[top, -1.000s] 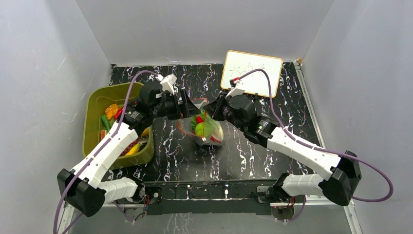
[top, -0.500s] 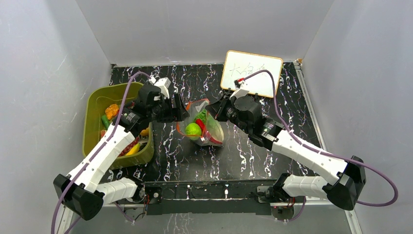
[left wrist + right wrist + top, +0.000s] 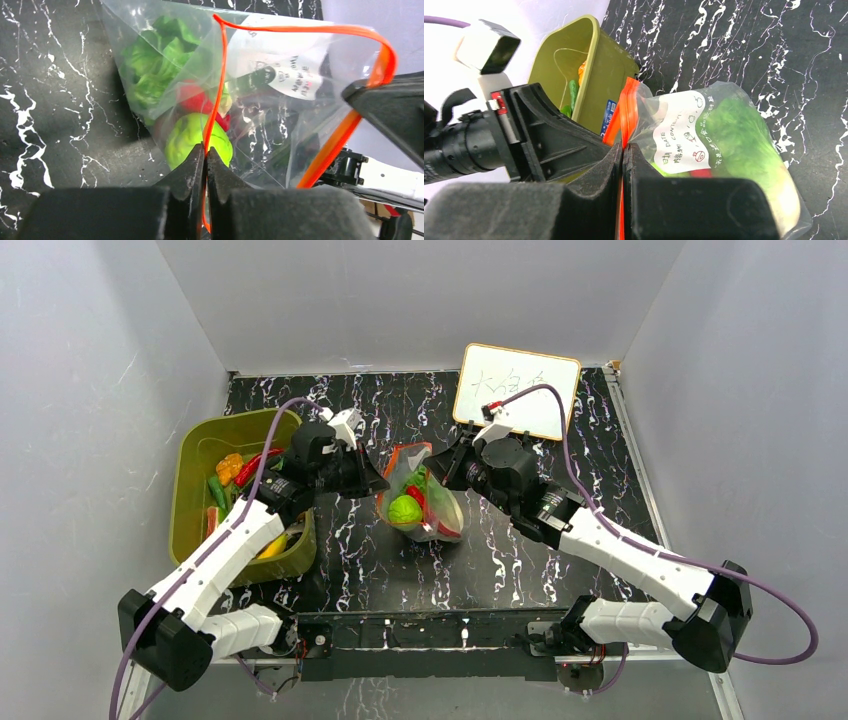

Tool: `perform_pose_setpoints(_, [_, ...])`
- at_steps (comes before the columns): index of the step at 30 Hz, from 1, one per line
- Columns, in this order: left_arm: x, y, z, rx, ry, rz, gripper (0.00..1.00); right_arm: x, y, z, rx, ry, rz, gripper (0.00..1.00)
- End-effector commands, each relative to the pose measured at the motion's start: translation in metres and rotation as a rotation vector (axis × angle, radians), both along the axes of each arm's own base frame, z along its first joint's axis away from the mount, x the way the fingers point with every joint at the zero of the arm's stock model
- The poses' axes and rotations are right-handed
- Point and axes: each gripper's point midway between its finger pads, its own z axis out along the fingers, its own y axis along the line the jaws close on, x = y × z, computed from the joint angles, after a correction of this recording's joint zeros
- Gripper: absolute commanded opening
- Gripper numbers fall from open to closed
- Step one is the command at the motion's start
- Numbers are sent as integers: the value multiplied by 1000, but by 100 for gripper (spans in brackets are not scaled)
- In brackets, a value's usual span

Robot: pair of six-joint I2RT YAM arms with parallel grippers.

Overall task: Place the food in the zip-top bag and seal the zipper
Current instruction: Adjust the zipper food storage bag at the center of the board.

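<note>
1. The crinkly clear plastic zip-top bag (image 3: 421, 502) sits near the middle of the black, white-veined tabletop (image 3: 520, 560). It lies between the 2 arms, near the right side of the olive-green plastic basket (image 3: 190, 502).
2. Inside the bag are a pale green leafy cabbage toy (image 3: 155, 65), a round bright green piece (image 3: 185, 140) and a red piece (image 3: 195, 102), packed close together.
3. The thin red-orange zipper strip (image 3: 300, 30) gapes in a wide loop, so the mouth is unsealed.
4. The left fingers (image 3: 205, 149) are pressed fully together, pinching 1 side of the strip just above the round green piece.
5. The right fingers (image 3: 623, 149) are also closed tight on the strip, at the mouth's other end. They grip beside the bag's white handwritten label (image 3: 684, 132).
6. The basket holds more toy food (image 3: 232, 475) in orange, red, green and yellow.
7. A white board with handwriting (image 3: 517, 390) sits at the far side of the tabletop, beyond the right arm.
</note>
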Motion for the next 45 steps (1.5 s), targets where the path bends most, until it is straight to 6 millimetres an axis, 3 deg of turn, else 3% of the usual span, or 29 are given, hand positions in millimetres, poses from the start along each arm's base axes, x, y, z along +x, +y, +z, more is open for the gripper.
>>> perform_pose_setpoints(1, [6, -14, 56, -105, -117, -40, 0, 4, 1, 24, 26, -58, 0, 0])
perform_pose_setpoints(5, [8, -23, 83, -177, -182, -69, 0, 5, -5, 9, -18, -50, -20, 0])
perform_pose_setpoints(15, [16, -21, 78, -157, -199, -41, 0, 12, -16, -3, -124, -63, -61, 0])
perform_pose_setpoints(21, [25, -8, 66, -50, -175, 9, 0, 12, -21, 5, -107, -87, -80, 0])
perform_pose_setpoints(26, [24, -11, 74, -84, -176, 14, 0, 10, -17, 1, -102, -88, -56, 0])
perform_pose_setpoints(30, [24, -11, 68, -91, -170, 21, 0, 14, -22, 0, -130, -108, -78, 0])
perform_pose_setpoints(35, [25, -5, 55, -46, -139, 47, 17, 11, -14, 5, -104, -115, -40, 0])
perform_pose_setpoints(45, [29, 7, 52, 10, -147, 96, 50, 10, -11, 8, -76, -125, -28, 0])
